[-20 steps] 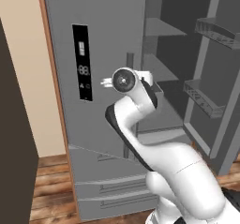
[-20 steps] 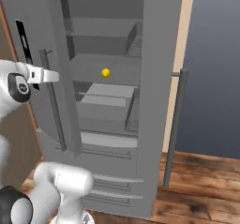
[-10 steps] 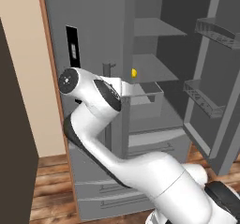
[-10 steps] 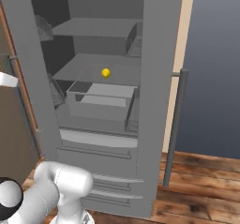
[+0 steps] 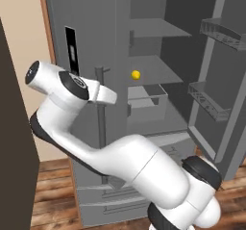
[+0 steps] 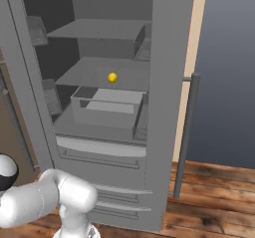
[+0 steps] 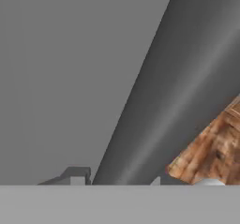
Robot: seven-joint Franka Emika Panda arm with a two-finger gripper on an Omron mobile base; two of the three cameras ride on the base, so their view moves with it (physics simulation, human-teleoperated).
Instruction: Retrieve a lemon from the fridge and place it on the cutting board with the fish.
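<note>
Since one second ago we have swung the left fridge door much wider, so the display panel now shows almost edge-on and the inside shelves are open to the base cameras. Closest to our gripper (image 7: 119, 181) is the long bar handle (image 5: 100, 109) of this door: in the hand view it runs as a thick grey bar right between the two finger tips (image 7: 77, 175), which stand on either side of it. Whether they press on the bar or only stand around it, we cannot tell. Behind the bar is the flat grey face of the door, and past its edge a piece of the wooden floor (image 7: 213, 145). Farther away, deep inside the fridge (image 6: 164, 58), the lemon (image 5: 136, 74) lies on a middle shelf, just above a grey open drawer box (image 6: 107, 105) and well apart from the hand. We judge the door step as nearly finished and the reach for the fruit as not yet begun. One risk is that the fingers catch on the handle when we pull away, which would drag the door back. Another risk is that the arm, now folded far to the left, touches the door edge while it reaches toward the shelf. A round fruit may also roll if one finger bumps it first.
</note>
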